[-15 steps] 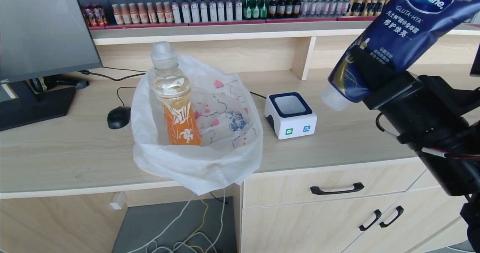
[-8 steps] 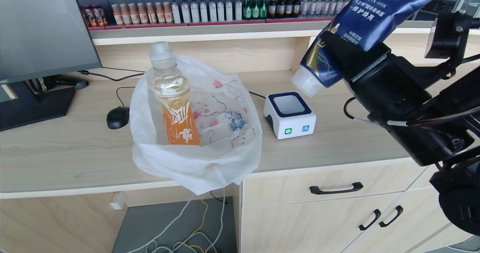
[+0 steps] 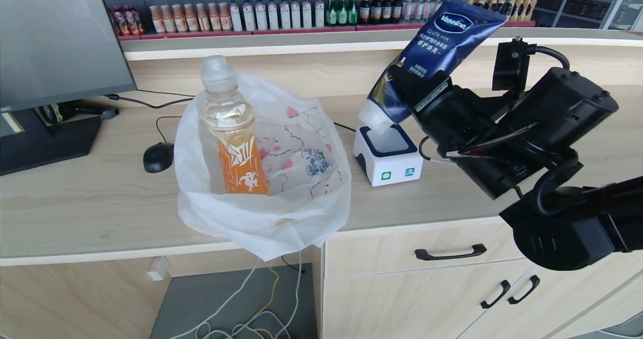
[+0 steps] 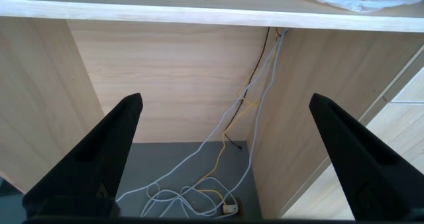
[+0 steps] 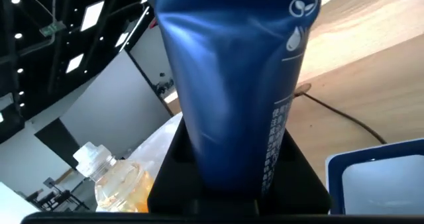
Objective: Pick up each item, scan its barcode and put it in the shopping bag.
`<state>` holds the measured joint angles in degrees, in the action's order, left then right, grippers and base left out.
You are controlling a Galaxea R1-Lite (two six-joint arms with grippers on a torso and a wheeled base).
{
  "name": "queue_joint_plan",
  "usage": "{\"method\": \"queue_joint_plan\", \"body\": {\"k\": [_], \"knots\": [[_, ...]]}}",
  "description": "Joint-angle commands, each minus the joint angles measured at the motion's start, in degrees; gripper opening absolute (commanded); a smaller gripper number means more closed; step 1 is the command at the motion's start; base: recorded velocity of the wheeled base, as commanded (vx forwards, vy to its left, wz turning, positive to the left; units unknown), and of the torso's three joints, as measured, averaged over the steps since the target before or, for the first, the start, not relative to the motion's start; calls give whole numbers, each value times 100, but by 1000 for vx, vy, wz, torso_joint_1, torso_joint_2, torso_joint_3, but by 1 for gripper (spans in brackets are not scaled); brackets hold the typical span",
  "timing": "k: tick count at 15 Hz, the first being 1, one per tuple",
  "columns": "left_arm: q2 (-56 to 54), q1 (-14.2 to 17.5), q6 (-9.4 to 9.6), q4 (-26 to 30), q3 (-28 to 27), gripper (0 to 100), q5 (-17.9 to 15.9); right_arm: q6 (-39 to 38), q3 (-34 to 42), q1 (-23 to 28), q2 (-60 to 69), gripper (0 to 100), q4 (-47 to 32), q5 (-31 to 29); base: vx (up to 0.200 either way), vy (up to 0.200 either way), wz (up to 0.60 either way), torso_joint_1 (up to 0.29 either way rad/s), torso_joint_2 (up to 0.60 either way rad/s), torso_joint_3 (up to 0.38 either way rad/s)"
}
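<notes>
A dark blue lotion tube (image 3: pixel 432 58) with a white cap hangs tilted, cap down, just above the white barcode scanner (image 3: pixel 387 154) on the counter. My right gripper (image 3: pixel 419 95) is shut on the tube near its cap end; the right wrist view has the tube (image 5: pixel 238 85) close up with the scanner's corner (image 5: pixel 384 184) beside it. To the scanner's left sits the white shopping bag (image 3: pixel 261 198), open, with an orange drink bottle (image 3: pixel 233 133) upright inside. My left gripper (image 4: pixel 222 158) hangs open below the counter, over cables on the floor.
A monitor (image 3: pixel 55 37) and a black mouse (image 3: pixel 158 157) stand on the counter's left. A raised shelf with rows of bottles (image 3: pixel 311 12) runs along the back. Drawers with black handles (image 3: pixel 451 253) are under the counter's right part. Loose cables (image 4: pixel 199 197) lie underneath.
My right arm has carried the tube leftward and down, from the upper right to just above the scanner. The bag, bottle and scanner have stayed put.
</notes>
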<state>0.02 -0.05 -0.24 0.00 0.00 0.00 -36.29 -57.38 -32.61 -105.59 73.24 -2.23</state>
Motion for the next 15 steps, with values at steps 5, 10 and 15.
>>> {"method": "queue_joint_plan", "body": {"k": [5,10,15], "knots": [[-2,5,-2,0,0,100,0,-326,-10,246,-216,0,-205,-14,0,0,0,0,0,0],[-2,5,-2,0,0,100,0,-616,-36,299,-400,0,-214,-102,0,0,0,0,0,0],[-2,-4,-2,0,0,100,0,-1108,-80,290,-488,0,-223,-313,0,0,0,0,0,0]]}}
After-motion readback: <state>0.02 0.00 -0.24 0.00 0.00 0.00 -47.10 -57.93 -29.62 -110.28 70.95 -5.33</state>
